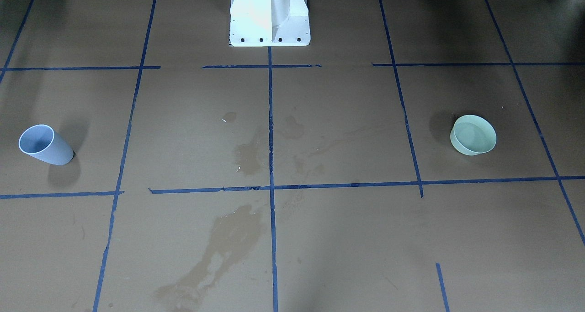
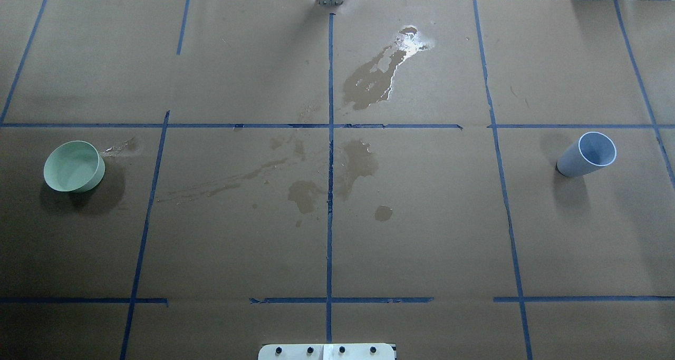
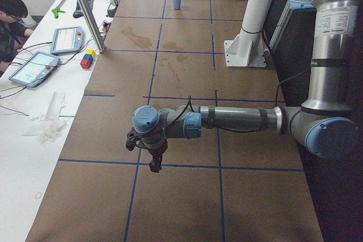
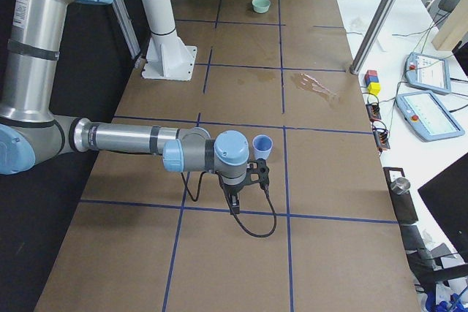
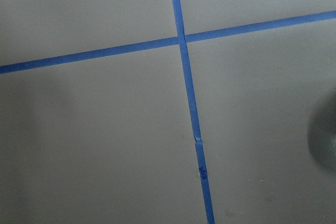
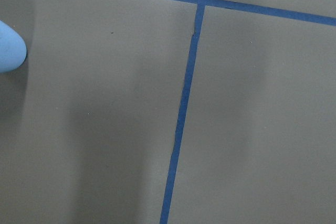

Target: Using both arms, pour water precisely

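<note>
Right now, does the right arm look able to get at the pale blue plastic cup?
Probably yes: the right gripper hangs near the upright pale blue plastic cup, with nothing standing between them.

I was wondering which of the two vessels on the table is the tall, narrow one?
The pale blue cup on the robot's right side; the green bowl on its left side is wide and shallow.
</note>
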`<action>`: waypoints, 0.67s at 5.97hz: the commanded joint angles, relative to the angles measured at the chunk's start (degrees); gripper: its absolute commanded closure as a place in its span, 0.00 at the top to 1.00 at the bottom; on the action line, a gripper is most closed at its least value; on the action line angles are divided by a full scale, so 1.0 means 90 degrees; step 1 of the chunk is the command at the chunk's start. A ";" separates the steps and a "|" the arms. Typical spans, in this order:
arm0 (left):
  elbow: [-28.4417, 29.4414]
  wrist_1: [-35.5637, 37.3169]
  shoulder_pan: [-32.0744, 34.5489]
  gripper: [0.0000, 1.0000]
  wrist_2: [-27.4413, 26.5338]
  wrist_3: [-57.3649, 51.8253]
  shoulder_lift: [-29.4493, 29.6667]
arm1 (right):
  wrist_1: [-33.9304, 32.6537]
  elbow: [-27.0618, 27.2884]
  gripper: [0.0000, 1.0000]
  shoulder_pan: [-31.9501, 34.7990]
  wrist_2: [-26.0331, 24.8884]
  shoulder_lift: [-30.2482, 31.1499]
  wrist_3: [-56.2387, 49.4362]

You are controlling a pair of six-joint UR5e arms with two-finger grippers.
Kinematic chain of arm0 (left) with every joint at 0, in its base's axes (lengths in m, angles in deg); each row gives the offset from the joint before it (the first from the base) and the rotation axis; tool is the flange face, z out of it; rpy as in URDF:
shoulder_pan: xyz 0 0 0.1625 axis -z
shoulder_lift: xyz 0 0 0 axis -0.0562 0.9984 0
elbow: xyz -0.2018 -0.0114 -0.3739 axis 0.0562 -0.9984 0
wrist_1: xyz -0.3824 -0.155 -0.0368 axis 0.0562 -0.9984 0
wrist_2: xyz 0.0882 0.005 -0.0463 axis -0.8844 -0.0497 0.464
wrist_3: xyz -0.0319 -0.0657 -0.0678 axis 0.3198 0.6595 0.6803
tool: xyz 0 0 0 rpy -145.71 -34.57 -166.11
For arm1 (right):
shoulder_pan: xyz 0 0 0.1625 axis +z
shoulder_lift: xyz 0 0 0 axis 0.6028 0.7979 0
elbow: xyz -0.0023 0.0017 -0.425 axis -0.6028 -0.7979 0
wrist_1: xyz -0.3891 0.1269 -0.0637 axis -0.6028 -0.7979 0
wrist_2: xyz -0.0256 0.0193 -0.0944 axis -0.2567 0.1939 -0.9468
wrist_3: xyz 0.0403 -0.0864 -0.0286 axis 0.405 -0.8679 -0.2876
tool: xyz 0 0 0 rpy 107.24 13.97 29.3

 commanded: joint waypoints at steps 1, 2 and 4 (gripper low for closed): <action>0.0006 -0.0009 0.0000 1.00 -0.0048 -0.0048 -0.0010 | 0.0004 0.0006 1.00 0.0000 -0.0019 -0.0039 0.0000; -0.0003 -0.0009 -0.0010 1.00 -0.0049 -0.0049 -0.0010 | 0.0013 0.0015 1.00 0.0000 -0.0029 -0.0068 0.0029; -0.0042 -0.0019 -0.0020 1.00 -0.0010 0.0019 0.0184 | -0.0006 0.0006 1.00 -0.0010 0.0010 -0.0349 0.0088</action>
